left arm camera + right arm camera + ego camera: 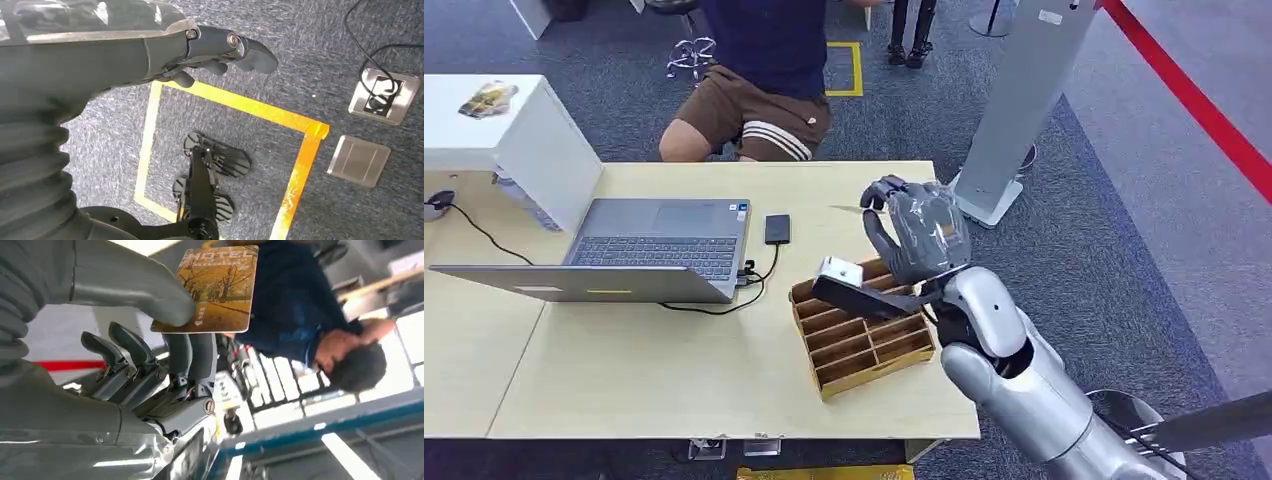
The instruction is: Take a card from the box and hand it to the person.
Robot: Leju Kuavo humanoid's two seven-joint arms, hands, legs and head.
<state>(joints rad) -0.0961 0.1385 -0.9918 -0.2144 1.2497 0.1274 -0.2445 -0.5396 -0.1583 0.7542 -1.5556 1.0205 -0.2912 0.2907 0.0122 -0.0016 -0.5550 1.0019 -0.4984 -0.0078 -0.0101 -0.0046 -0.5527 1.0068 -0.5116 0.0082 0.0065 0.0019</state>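
One card [212, 287] lifted, handover pending.
Right hand [919, 232] pinches it by one corner between thumb and fingers, above the box [864, 330], the person [764, 70] beyond; such a thin grip could let it slip. Left hand [220, 47] hangs empty, fingers extended.

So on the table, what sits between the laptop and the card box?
In the head view, a small black device with a cable lies between the laptop and the box, closer to the laptop; the rest is bare tabletop.
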